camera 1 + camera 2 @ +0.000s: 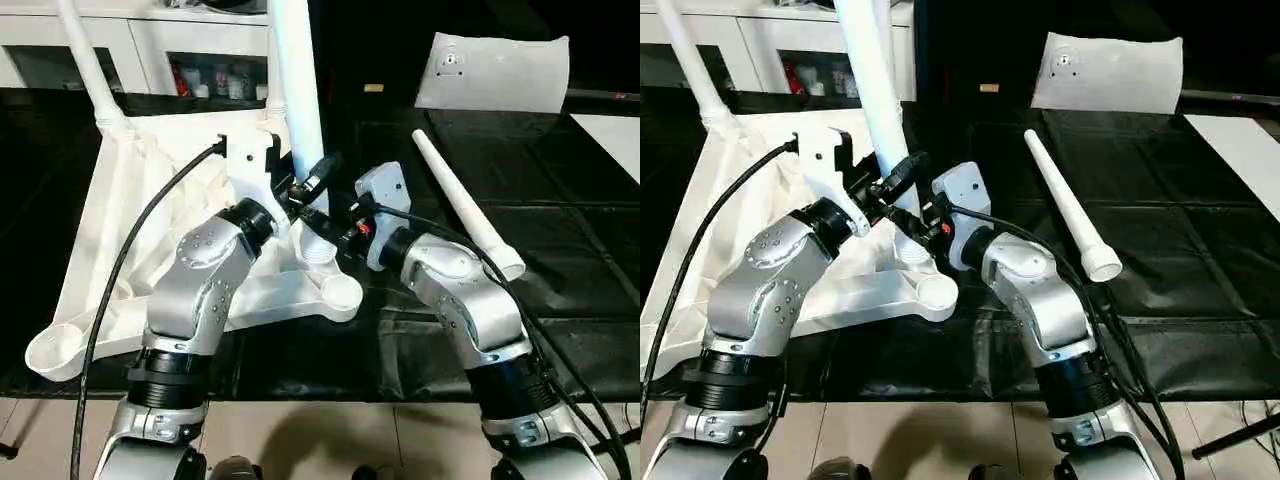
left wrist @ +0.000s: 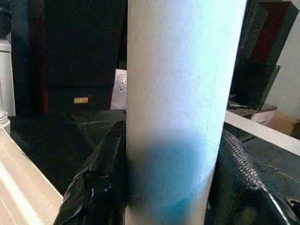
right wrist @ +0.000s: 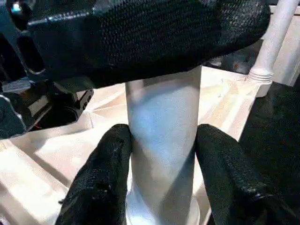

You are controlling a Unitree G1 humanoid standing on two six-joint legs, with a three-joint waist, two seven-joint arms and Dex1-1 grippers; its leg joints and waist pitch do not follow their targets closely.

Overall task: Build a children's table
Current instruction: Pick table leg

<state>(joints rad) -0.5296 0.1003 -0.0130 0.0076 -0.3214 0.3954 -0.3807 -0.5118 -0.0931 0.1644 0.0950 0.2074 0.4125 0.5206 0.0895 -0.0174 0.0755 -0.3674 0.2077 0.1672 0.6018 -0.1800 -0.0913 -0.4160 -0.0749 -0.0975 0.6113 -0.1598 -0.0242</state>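
The children's table top lies upside down on a black surface, ribs up. One white leg stands in its far left corner. Another leg stands upright with its lower end just behind the near right corner socket; I cannot tell whether it is seated. My left gripper is shut on this leg, its fingers pressed to both sides. Just below, my right gripper is shut on the same leg, with its fingers touching it. A loose leg lies to the right.
A whitish rigid panel stands at the back right. White cabinets stand behind the work surface. An empty corner socket sits at the near left. The black cover ends at the front edge near my forearms.
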